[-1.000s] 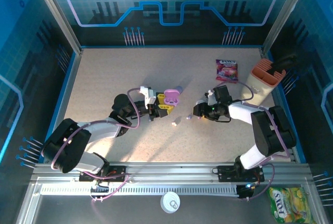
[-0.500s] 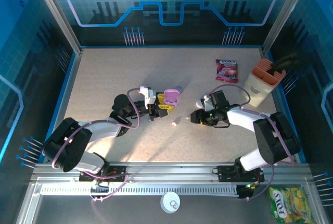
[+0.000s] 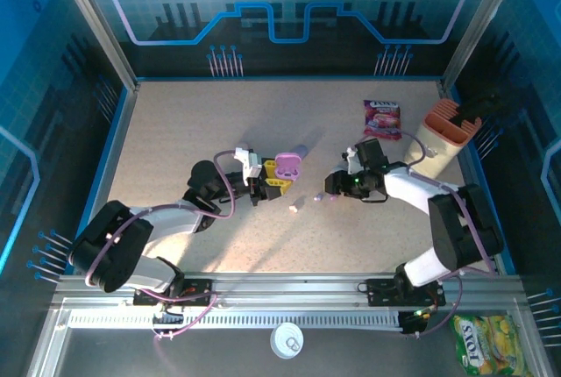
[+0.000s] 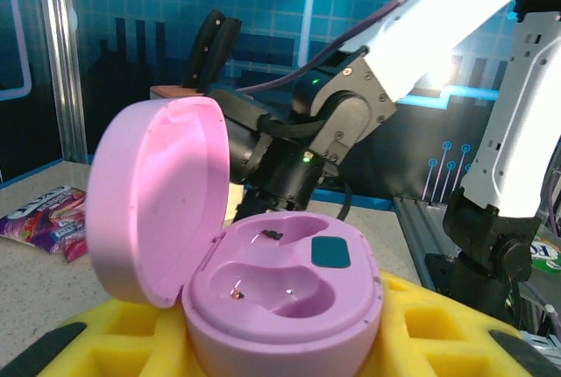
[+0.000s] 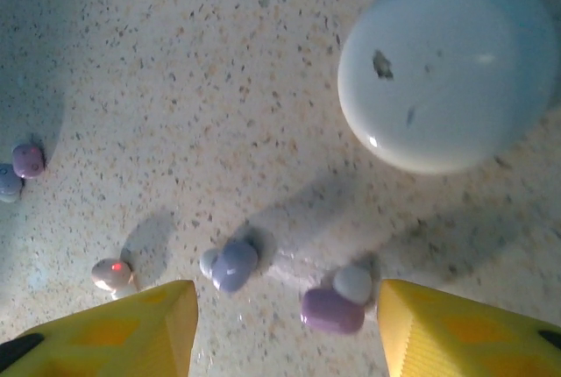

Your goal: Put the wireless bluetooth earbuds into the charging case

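Right gripper [image 5: 285,307] hangs half open over the earbuds [image 5: 331,311] on the table [image 5: 175,88]; left gripper [image 3: 279,181] clamps the open case [image 4: 280,298]. Buds look tiny, light and slick, so I'd pinch one gently across its fat middle.

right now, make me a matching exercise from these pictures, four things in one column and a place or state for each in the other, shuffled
Things
1. purple case
2. pale blue case
3. snack packet
4. green bag

Places or states
a. shut, lying on the table
b. off the table, beyond the rail at the near right corner
c. lid open, clamped in the left pincer
d. flat on the far right part of the table

Pairs: 1-c, 2-a, 3-d, 4-b
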`<state>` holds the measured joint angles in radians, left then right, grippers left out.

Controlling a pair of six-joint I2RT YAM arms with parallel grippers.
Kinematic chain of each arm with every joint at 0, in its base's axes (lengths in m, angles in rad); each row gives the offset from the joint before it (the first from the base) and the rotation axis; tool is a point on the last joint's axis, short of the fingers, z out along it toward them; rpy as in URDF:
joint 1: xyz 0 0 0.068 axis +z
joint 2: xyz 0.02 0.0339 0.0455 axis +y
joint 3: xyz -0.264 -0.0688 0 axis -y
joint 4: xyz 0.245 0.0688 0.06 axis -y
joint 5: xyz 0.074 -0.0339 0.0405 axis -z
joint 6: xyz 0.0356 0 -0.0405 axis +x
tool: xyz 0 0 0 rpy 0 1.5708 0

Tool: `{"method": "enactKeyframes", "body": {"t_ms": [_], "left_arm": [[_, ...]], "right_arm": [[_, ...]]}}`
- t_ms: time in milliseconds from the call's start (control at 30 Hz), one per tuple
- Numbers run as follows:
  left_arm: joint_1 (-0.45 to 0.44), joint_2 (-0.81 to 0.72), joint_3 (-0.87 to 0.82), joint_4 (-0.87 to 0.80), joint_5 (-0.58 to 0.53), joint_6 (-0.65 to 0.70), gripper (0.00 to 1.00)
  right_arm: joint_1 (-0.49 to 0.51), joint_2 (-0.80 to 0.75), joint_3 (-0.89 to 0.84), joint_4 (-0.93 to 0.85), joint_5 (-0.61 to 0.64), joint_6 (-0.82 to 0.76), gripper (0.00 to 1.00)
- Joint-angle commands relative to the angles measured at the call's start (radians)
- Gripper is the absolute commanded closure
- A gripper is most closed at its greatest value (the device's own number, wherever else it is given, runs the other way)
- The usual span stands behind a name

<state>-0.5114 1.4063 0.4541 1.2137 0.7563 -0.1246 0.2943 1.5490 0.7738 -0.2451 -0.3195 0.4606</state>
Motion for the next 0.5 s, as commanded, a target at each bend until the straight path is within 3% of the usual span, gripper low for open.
{"method": "enactKeyframes", "body": {"t_ms": [0, 200, 467], "left_arm": [[0.009, -0.031, -0.014, -0.007, -0.005, 0.028, 0.65], [0.009, -0.043, -0.014, -0.023, -0.005, 0.031, 0.65], [0.009, -0.043, -0.006, -0.029, 0.001, 0.028, 0.65]], "right_arm": [[-0.006, 0.073, 0.055, 0.006, -0.084, -0.033, 0.44], [-0.003, 0.121, 0.056, 0.002, -0.096, -0.049, 0.44], [-0.001, 0.04, -0.063, 0.04, -0.121, -0.017, 0.44]]}}
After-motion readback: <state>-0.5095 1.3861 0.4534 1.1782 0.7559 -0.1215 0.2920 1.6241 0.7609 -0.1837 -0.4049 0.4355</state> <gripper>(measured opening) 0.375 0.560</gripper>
